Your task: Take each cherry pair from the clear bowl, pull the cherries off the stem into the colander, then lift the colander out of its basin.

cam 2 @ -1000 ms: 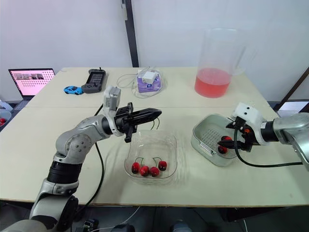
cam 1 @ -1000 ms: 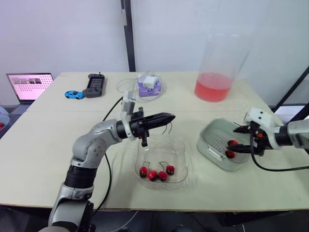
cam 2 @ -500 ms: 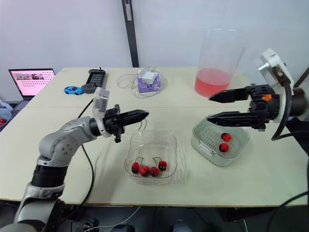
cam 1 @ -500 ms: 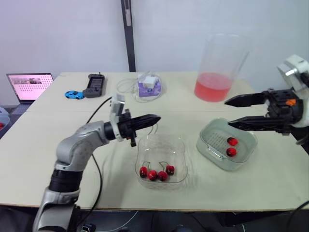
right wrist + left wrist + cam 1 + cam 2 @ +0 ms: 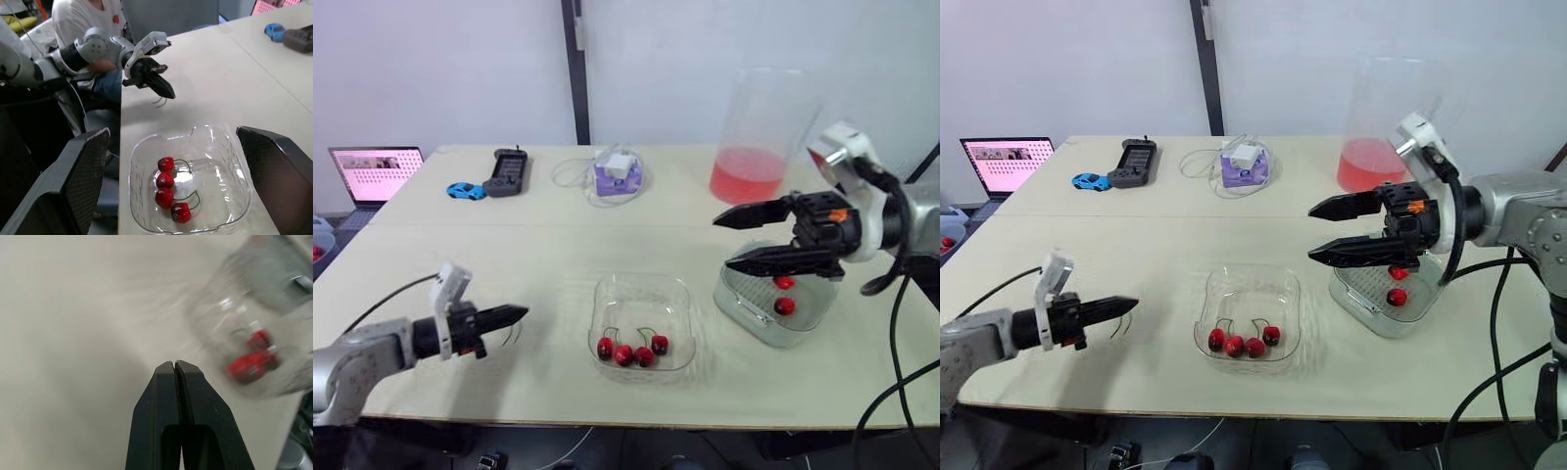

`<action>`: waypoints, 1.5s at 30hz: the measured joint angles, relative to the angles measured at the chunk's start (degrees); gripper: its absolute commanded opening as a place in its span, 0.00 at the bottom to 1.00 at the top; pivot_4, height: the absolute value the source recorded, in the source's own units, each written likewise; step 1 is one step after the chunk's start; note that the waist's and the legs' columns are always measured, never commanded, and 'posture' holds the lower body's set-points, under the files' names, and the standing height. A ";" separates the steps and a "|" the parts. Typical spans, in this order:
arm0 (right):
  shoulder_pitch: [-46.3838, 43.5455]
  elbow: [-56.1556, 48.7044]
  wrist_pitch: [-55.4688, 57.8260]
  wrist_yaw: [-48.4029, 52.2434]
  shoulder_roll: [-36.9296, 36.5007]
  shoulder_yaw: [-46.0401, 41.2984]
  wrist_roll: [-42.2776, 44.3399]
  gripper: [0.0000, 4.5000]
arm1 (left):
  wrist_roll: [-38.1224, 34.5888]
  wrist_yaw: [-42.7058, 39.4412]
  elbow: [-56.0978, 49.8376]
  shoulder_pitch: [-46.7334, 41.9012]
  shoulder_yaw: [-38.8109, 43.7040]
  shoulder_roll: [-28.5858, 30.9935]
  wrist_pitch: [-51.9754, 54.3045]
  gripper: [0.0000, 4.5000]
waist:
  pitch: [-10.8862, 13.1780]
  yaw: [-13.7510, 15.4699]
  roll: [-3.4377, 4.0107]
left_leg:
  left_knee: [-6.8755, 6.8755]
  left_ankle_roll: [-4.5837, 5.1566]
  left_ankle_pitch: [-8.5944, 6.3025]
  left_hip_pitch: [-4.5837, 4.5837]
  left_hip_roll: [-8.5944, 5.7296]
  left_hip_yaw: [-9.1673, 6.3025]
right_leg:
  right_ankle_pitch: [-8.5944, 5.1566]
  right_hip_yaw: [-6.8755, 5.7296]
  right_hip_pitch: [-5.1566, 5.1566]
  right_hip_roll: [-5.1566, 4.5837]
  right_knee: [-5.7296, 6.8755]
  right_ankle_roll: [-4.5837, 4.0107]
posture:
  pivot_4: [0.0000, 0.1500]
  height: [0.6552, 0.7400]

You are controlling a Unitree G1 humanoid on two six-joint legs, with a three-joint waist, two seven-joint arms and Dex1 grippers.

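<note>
The table (image 5: 431, 255) carries everything. A tall pitcher (image 5: 759, 137) with red liquid is set toward the far right corner. A laptop (image 5: 374, 171) is seen by the far left corner.

The clear bowl (image 5: 607, 304) is placed near the front edge, about midway along it. The basin (image 5: 1371, 318) with the colander (image 5: 1368, 282) inside it is placed just beside the bowl, toward the right edge.

The right hand (image 5: 722, 243) is held above the table between the bowl and the basin, over the colander's nearer rim. Its fingers are spread wide apart and nothing is held in them. The left hand (image 5: 517, 314) is held low near the front left corner, well apart from the bowl. Its fingers are pressed together on what appears to be a bare stem (image 5: 159, 102), which hangs from the tips.

Four cherries (image 5: 631, 352) are left in the bowl with their stems joined, so two pairs can be counted. Two loose cherries (image 5: 785, 305) lie in the colander.

One pair is judged to be finished, and the step in hand is taken to be getting rid of its stem. Next, the stem must be let go away from the bowl. A pair must then be picked from the bowl by its stem and brought over the colander — there the cherries can be pulled off by the other hand. The colander is not yet due to be lifted, since two pairs remain.
</note>
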 measured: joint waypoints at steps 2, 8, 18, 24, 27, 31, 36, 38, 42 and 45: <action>-0.02 -0.02 -0.56 0.27 0.15 0.53 -0.67 0.98 | 0.95 0.00 2.07 -0.16 -0.05 -0.24 -0.62 0.00 | 0.00 0.03 0.00 | 0.00 0.00 0.00 0.00 0.00 0.00 | 0.00 0.00 0.00 0.00 0.00 0.00 | 1.00 0.92; 0.03 -1.61 -1.55 0.05 0.40 1.20 -1.27 0.99 | 3.34 1.30 5.66 -2.68 -3.58 -2.82 -0.24 0.06 | 0.00 -0.13 0.00 | -0.01 0.00 0.00 0.00 0.01 0.00 | 0.00 0.00 -0.01 0.01 0.00 0.00 | 1.00 0.92; 3.93 -3.45 -1.27 -0.62 -1.05 -2.51 -1.05 1.00 | 5.59 -0.78 8.02 -4.11 -4.38 -1.63 -3.84 0.98 | -0.01 -0.26 0.02 | -0.01 0.00 0.00 0.04 0.02 0.00 | 0.00 0.01 -0.01 0.03 0.04 -0.01 | 1.00 0.92; 5.55 -4.39 -0.25 -1.84 -1.10 -3.41 -0.02 1.00 | 5.92 -0.01 8.67 -7.84 0.95 -0.68 -6.79 0.98 | 0.00 -0.13 -0.01 | 0.00 0.00 0.00 -0.01 0.02 -0.01 | 0.00 0.00 -0.03 0.00 0.03 0.00 | 1.00 0.92; 6.67 -5.89 0.46 -2.73 -1.14 -4.16 0.85 1.00 | 4.43 -1.95 5.99 -10.13 3.17 0.48 -7.63 0.98 | 0.00 -0.05 -0.01 | -0.01 0.00 0.00 -0.01 0.00 0.02 | 0.00 0.00 -0.02 -0.03 0.02 0.00 | 1.00 0.92; 9.01 -9.36 1.02 -4.91 -1.41 -4.72 1.34 1.00 | 0.74 -10.30 0.30 -13.12 1.89 1.39 -9.10 0.98 | 0.00 -0.10 -0.01 | 0.00 0.00 0.00 -0.01 0.01 0.02 | 0.00 0.00 -0.02 0.00 0.02 0.00 | 1.00 0.92; 9.94 -15.93 0.24 -9.75 -2.31 -3.66 -0.90 1.00 | -1.64 -18.66 -7.22 -19.01 -3.66 3.01 -10.39 0.98 | 0.00 -0.31 0.02 | -0.01 0.00 0.00 0.00 0.01 0.04 | 0.00 0.02 -0.02 0.02 0.02 0.00 | 1.00 0.92; 8.98 -17.95 1.17 -12.77 -2.47 -2.01 -1.54 1.00 | 1.15 -18.56 -7.13 -20.45 -6.02 2.14 -13.83 0.98 | -0.01 -0.39 0.05 | -0.01 0.00 0.00 0.04 0.03 0.03 | 0.01 0.04 -0.03 0.07 0.05 -0.01 | 1.00 0.92; -0.65 -19.10 6.85 -16.56 -1.88 5.55 -1.80 1.00 | 2.62 -19.19 -6.75 -21.61 -7.84 0.71 -17.11 0.98 | 0.02 -0.48 0.07 | -0.01 0.00 0.00 0.01 0.02 0.07 | 0.01 0.08 -0.08 0.04 0.06 -0.01 | 1.00 0.92; -12.28 -17.20 15.35 -17.07 -0.14 15.21 -2.64 1.00 | 3.01 -20.46 -7.23 -21.54 -8.57 0.78 -18.48 0.98 | 0.02 -0.35 0.07 | -0.04 0.00 0.00 0.00 0.03 0.03 | 0.00 0.05 -0.11 0.05 0.05 -0.02 | 1.00 0.92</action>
